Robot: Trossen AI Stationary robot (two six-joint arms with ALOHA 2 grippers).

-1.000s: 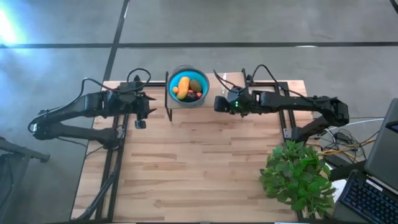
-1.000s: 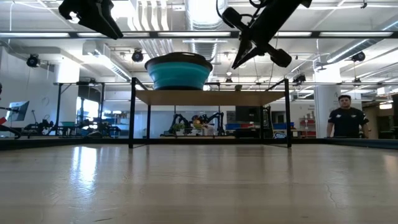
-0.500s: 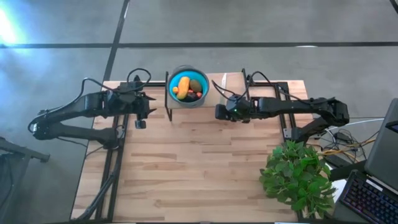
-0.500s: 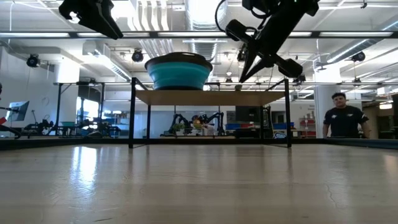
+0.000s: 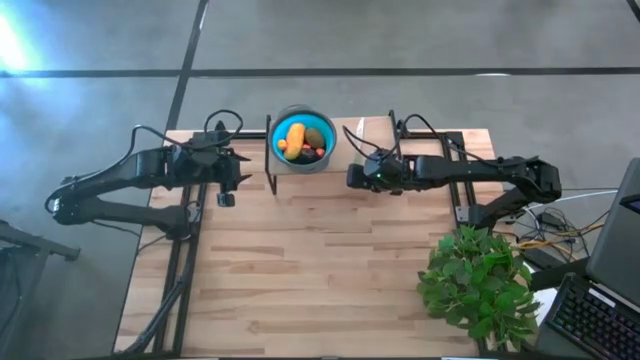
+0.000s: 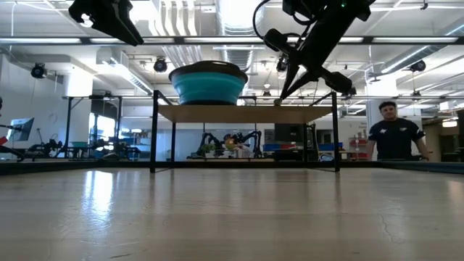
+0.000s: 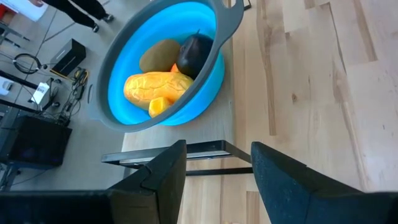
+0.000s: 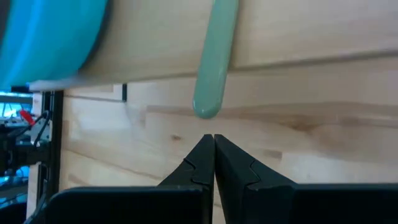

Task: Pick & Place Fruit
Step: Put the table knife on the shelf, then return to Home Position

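Resting in the blue bowl (image 5: 303, 141) on a raised shelf (image 6: 246, 112), the fruit (image 7: 163, 87) lies untouched; the left pincer (image 5: 226, 185) hangs released nearby, while the right pincer (image 8: 214, 148) is clenched, empty, beside a green handle (image 8: 216, 62).

Light wooden-plank bench (image 5: 320, 270); small raised shelf (image 6: 246, 113) at far edge, bearing blue bowl (image 5: 303, 140) and green-handled utensil (image 8: 214, 62); potted plant (image 5: 480, 282) at one corner.

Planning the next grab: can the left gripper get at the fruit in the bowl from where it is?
Probably yes. The left gripper is open beside the bowl, and the fruit lies uncovered; only the bowl's rim stands between.
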